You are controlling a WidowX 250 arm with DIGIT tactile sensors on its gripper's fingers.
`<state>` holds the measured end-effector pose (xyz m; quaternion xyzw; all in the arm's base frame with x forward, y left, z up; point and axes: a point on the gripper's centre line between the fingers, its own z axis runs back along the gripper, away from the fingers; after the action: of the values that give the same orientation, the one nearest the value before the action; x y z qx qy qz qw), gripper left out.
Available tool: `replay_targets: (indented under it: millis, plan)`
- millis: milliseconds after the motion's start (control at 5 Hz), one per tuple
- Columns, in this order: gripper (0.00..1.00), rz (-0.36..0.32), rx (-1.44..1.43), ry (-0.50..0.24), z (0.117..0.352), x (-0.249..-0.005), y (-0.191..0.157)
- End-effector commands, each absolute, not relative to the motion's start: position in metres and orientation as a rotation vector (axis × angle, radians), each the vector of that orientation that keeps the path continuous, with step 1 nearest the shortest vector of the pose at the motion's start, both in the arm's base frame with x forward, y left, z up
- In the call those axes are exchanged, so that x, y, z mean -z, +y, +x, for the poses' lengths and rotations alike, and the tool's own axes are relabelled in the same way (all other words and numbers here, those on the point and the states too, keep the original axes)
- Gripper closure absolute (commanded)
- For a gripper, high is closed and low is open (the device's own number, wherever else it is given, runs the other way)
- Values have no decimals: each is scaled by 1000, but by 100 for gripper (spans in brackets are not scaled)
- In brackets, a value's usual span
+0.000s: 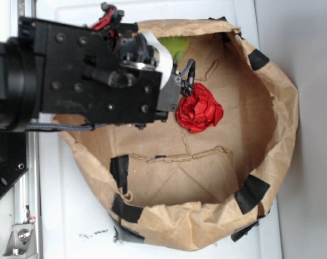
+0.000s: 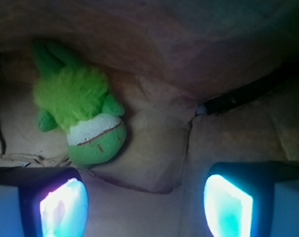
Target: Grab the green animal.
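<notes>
While hovering wide open and empty over the paper bag (image 1: 271, 108), tool (image 2: 145, 202) hasn't grabbed anything yet. Green animal (image 2: 85, 118) lying on bag floor, up-left of the fingers, untouched. Still needs lining up, dropping, closing.

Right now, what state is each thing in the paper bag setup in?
green animal: lying on the bag floor by the wall, not held.
red fabric rose: resting on the bag floor, untouched.
gripper: fingers open, empty, above the floor.
paper bag: open, rim rolled down, taped.
</notes>
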<state>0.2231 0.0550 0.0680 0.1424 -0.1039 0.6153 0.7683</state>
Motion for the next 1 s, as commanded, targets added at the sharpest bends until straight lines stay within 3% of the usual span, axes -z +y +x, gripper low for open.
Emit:
replay_targets:
  millis: [0,200,400,800]
  plan:
    - [0,289,-1360,-263,221,-81,63]
    - [0,262,-1416,-301,236,-83,62]
    - [0,189,-1471,-352,257,-92,54]
    - [0,25,-1494,-283,301,-99,58]
